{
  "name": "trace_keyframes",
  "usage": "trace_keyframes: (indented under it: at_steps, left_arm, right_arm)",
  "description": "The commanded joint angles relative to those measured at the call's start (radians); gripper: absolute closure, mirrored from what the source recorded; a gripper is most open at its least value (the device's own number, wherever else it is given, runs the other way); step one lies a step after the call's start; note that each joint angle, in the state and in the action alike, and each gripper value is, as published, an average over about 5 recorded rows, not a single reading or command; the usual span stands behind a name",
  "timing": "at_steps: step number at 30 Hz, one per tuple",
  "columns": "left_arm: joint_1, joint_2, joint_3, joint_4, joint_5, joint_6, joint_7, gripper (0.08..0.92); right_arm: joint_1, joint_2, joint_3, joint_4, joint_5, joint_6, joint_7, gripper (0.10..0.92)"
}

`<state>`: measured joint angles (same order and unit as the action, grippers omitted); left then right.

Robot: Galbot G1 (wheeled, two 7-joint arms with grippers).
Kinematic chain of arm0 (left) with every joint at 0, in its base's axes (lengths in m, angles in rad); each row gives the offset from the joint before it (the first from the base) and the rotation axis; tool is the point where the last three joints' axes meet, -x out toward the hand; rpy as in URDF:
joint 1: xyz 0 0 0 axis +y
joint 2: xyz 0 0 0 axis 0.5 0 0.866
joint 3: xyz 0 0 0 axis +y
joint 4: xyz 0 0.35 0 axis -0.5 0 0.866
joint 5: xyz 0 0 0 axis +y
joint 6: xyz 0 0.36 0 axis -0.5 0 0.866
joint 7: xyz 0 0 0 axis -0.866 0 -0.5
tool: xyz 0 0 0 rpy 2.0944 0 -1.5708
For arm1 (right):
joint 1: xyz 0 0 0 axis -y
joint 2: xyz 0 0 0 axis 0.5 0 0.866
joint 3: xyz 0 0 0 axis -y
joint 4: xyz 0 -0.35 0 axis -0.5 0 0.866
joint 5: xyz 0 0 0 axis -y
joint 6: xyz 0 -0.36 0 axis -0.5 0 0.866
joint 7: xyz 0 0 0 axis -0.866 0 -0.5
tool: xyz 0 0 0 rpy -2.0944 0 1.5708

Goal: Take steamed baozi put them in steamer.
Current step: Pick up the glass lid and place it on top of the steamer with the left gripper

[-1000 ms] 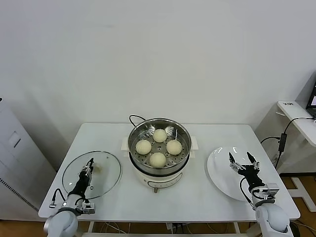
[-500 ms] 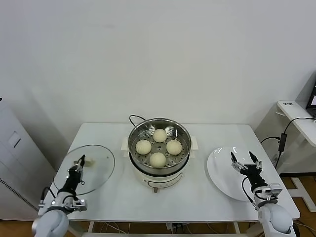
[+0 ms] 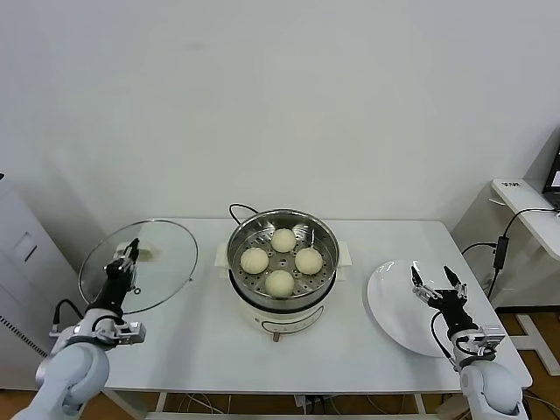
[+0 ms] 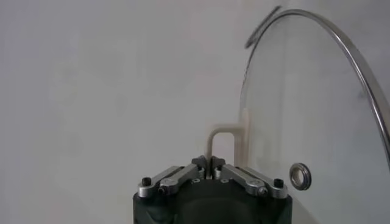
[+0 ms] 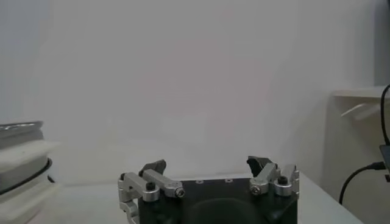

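Observation:
Four cream-white baozi (image 3: 280, 282) lie in the shiny steel steamer (image 3: 242, 234) on its white cooker base at the table's middle. My left gripper (image 3: 129, 253) is shut on the cream handle (image 4: 220, 139) of the round glass lid (image 3: 166, 249) and holds it tilted up above the table's left side. The lid also shows in the left wrist view (image 4: 317, 109). My right gripper (image 3: 441, 284) is open and empty above the flat white plate (image 3: 394, 306) at the right. In the right wrist view its fingers (image 5: 153, 168) stand wide apart around nothing.
A black cord (image 3: 238, 210) runs behind the steamer. The steamer's edge shows in the right wrist view (image 5: 21, 159). A side shelf with cables (image 3: 525, 197) stands right of the table. A grey cabinet (image 3: 22, 262) stands at the left.
My left gripper has lifted the glass lid off the table and swung it up and to the left, tilting it. My right gripper has shifted slightly right over the plate.

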<state>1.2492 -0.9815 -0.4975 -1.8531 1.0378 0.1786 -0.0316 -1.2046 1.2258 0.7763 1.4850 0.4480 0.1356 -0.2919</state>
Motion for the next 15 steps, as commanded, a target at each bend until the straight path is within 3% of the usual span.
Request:
trace_keyframes:
  at_steps: [1,6,15]
  left_arm:
    - [-0.096,0.118,0.193,-0.245,0.007,0.342,0.200,0.890]
    - [-0.204,0.102,0.346,-0.273,0.118,0.461,0.274,0.890]
    - [-0.382,-0.005,0.569,-0.230,0.245,0.569,0.337,0.890]
  right_arm:
    - [-0.006,-0.003,0.007,0.018,0.001,-0.004,0.001,0.203]
    - [-0.016,-0.007,0.014,0.028,0.001,-0.005,0.001,0.203]
    - [-0.016,-0.009,0.027,0.022,-0.002,-0.005,0.004,0.203]
